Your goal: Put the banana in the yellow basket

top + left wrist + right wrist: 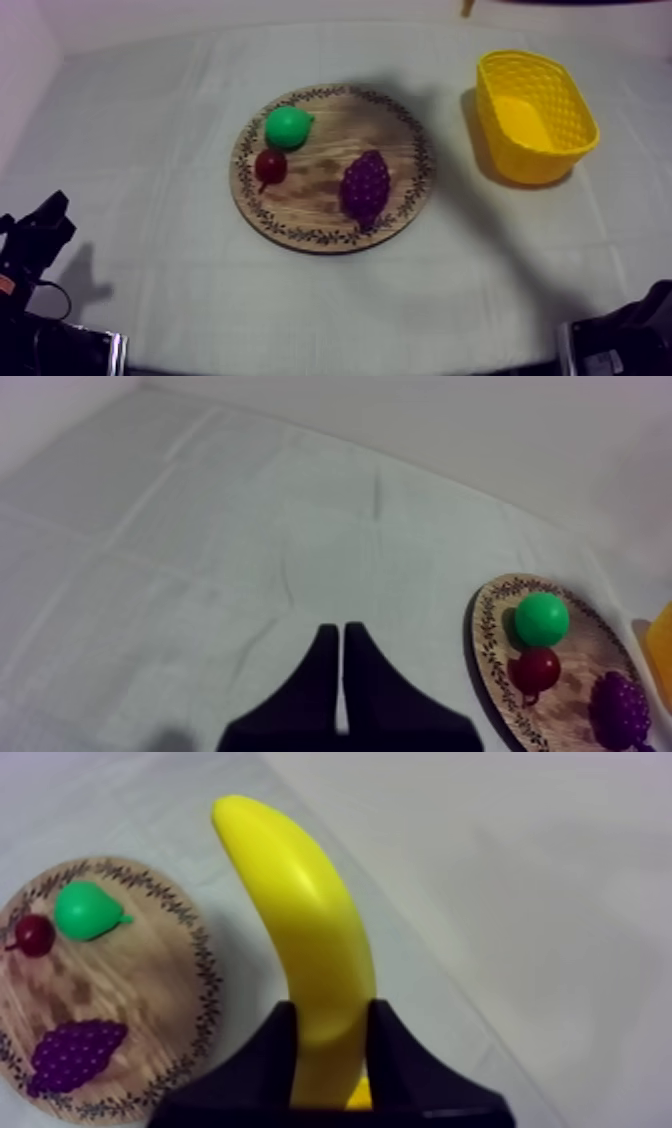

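My right gripper [332, 1014] is shut on the yellow banana [300, 912], which stands up between its black fingers [278, 1052], held high over the cloth beside the round wooden board [150, 992]. The board [390, 130] lies mid-table and carries a green pear [288, 127], a small red fruit [270, 165] and a purple bunch of grapes [366, 186]. The yellow basket [560, 100] stands at the table's back right. My left gripper [340, 631] is shut on nothing, hovering over bare cloth left of the board [490, 636].
My left arm [35, 240] sits low at the front left edge, and a black part of my right arm [620, 340] at the front right. Grey-white cloth [150, 120] covers the table around the board and basket.
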Controlling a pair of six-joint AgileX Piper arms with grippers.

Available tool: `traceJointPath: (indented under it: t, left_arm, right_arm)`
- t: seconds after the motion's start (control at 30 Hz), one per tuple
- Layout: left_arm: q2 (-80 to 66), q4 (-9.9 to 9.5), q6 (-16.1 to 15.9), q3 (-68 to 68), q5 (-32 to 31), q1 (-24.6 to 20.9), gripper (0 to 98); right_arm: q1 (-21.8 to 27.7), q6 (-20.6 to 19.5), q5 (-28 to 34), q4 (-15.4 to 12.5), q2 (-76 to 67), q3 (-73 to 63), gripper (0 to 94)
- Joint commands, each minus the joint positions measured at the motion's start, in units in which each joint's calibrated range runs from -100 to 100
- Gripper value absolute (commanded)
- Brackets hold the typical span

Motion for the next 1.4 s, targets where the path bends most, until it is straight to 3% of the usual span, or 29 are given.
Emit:
traceJointPath:
  t: [0.0,0.23,0.43,0.83,1.37]
  left_arm:
    - [0.0,0.02,0.0,0.0,0.0,0.0,0.1]
    - [0.0,0.02,0.0,0.0,0.0,0.0,0.1]
    - [0.0,0.02,0.0,0.0,0.0,0.0,0.1]
    - [0.0,0.02,0.0,0.0,0.0,0.0,0.1]
    - [0.0,0.02,0.0,0.0,0.0,0.0,0.1]
  right_arm:
    - [4.9,-0.3,-0.9,-1.3,-2.9,1.1,15.8]
    - [14.1,-3.5,-8.9,-2.2,-7.1,12.0,15.9]
    - [17.7,-6.4,-15.2,-0.9,-6.0,21.4,15.7]
    - [18.5,-9.5,-20.5,2.5,-1.6,30.8,17.0]
    - [15.6,-13.8,-25.9,7.7,-1.9,45.0,17.1]
